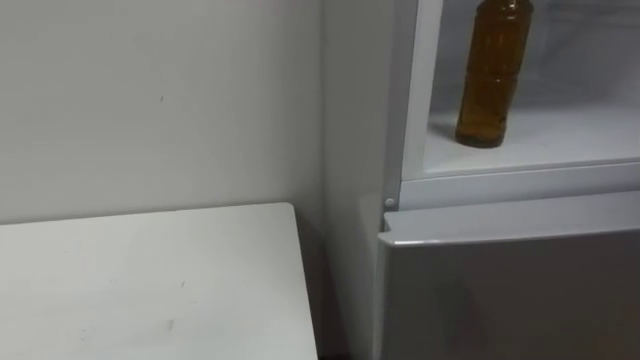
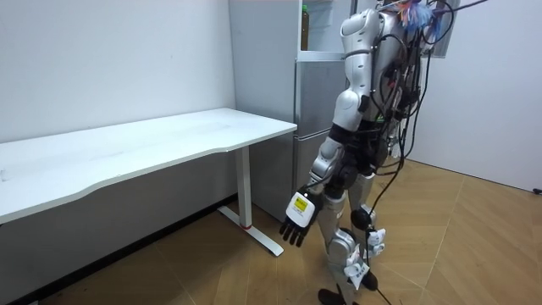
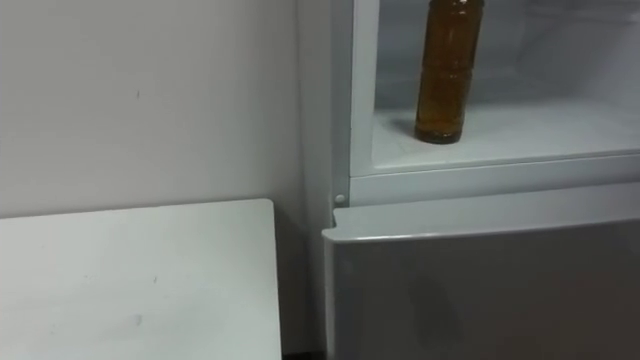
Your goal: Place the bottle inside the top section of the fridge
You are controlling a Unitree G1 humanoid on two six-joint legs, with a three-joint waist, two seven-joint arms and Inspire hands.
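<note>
An amber bottle (image 1: 493, 75) stands upright on the white floor of the open upper fridge compartment (image 1: 570, 135), near its left wall; its top runs out of the picture. In the room view the bottle (image 2: 304, 25) appears high in the grey fridge (image 2: 318, 93). I stand on the wooden floor right in front of the fridge. My left hand (image 2: 294, 223) hangs at my side at knee height, away from the bottle, fingers straight and holding nothing.
The lower fridge door (image 1: 510, 290) is closed below the compartment. A white table (image 1: 150, 280) stands against the wall to the left of the fridge, with a narrow gap between them. Open wooden floor (image 2: 474, 246) lies behind me.
</note>
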